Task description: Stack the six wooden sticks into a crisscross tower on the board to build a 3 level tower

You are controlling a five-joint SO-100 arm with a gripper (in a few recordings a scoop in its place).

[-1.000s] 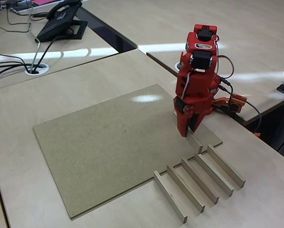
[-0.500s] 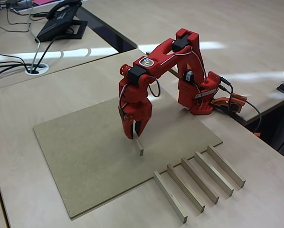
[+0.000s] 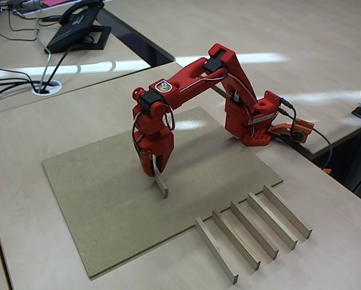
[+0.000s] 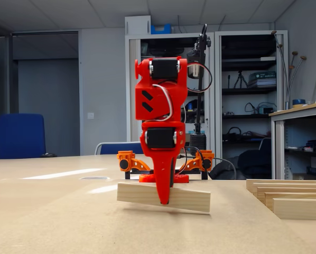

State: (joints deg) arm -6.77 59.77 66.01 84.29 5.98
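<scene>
Gripping: the red arm's pincer (image 3: 154,171) points straight down over the middle of the board (image 3: 102,199), clamped on one wooden stick (image 3: 162,184); in the low fixed view the pincer (image 4: 164,198) bites that stick (image 4: 189,199) near its middle.
Held stick: it sits roughly level, tilted a little so its right end in the low fixed view is lower; whether that end touches the board I cannot tell.
Arm: its base (image 3: 253,124) stands on the desk (image 3: 325,241) just past the middle of the far right edge of the board, and the arm reaches out from there in a bend over the board.
Other sticks: five sticks (image 3: 253,229) lie side by side on the desk just off the near right edge of the board, parallel, with gaps between them, in a row that slants from the front toward the right; the low fixed view catches them (image 4: 290,196) as pale bars at the right edge of the picture.
Board: tan and speckled, it lies flat on the paler desk.
Around: a black telephone (image 3: 78,27) with its cables sits on a neighbouring desk at the far left; in the low fixed view a blue chair (image 4: 18,136) stands at the left and open shelves (image 4: 250,100) fill the back wall.
</scene>
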